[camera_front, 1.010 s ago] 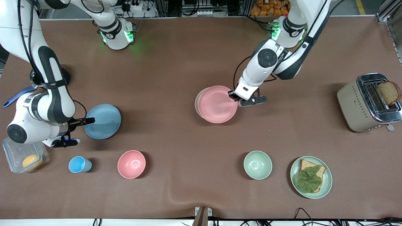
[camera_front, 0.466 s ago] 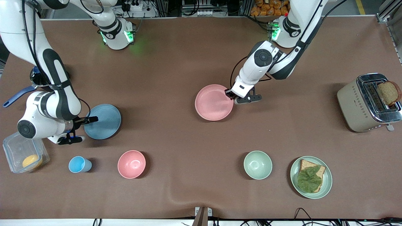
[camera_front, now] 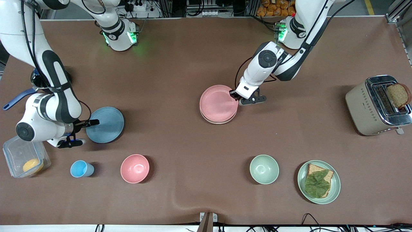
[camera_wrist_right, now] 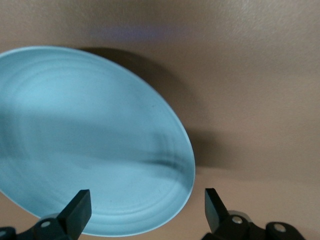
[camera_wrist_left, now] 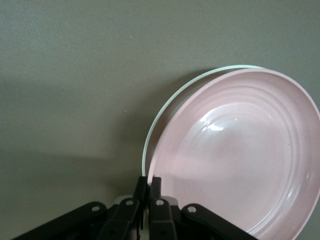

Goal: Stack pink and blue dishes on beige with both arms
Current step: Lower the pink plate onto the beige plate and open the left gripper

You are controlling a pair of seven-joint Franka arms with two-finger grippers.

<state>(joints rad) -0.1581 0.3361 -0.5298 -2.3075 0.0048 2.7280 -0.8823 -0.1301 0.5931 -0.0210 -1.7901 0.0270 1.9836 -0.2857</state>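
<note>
Pink plate sits on beige w/ left gripper pinching its 3 o'clock rim, blue plate not stacked yet, right gripper wide open at its 9 o'clock edge.

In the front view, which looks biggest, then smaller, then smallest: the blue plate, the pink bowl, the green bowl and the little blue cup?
1. blue plate: clearly the biggest.
2. pink bowl and green bowl: they look about the same, so I won't rank one over the other.
3. blue cup: the smallest.
</note>
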